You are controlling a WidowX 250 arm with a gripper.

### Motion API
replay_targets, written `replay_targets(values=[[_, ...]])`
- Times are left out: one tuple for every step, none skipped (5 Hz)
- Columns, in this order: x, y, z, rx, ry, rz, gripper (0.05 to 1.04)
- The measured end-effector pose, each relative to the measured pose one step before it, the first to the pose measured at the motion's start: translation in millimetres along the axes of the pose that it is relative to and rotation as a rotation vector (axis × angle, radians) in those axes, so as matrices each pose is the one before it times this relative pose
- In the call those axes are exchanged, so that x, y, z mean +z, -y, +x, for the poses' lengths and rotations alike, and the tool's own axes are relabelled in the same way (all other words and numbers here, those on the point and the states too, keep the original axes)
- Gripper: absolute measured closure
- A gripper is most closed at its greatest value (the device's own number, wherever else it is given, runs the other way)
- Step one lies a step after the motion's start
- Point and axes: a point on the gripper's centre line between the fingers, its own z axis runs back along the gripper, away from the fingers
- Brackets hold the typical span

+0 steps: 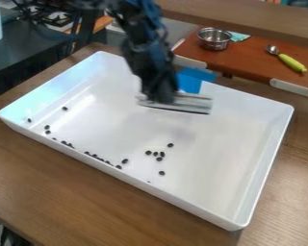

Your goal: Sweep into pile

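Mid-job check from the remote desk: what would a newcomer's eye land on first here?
Probably the big white rectangular tray on the brown wooden table, with the black two-finger gripper and a flat, pale grey tool over its far half. Next, the small round black pieces: some loosely grouped near the tray's middle, others strung along its near-left wall.

This looks like a robotics lab: a black robot arm [150, 60] hangs over a wooden tabletop [73, 192], with a metal bowl [214, 42] and green-handled spoon [290, 62] behind.
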Motion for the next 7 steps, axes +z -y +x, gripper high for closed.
replay_targets(values=[[-21.74,9.29,-26.77,-0.1247,-0.0319,0.0118,0.768],[-2.68,-2.07,-7.69,-0.1198,-0.0350,0.0163,0.768],[-2.45,-10.44,-2.61,-0.1034,-0.0392,0.0366,0.768],[8.06,-24.21,9.69,-0.0300,-0.0053,0.0221,0.768],[3.54,-19.90,3.51,-0.0482,0.0176,-0.0033,0.768],[5.84,-17.62,2.03,-0.0304,0.0246,-0.0005,0.768],[12.82,-23.06,2.62,0.0029,-0.0120,0.0202,0.768]])
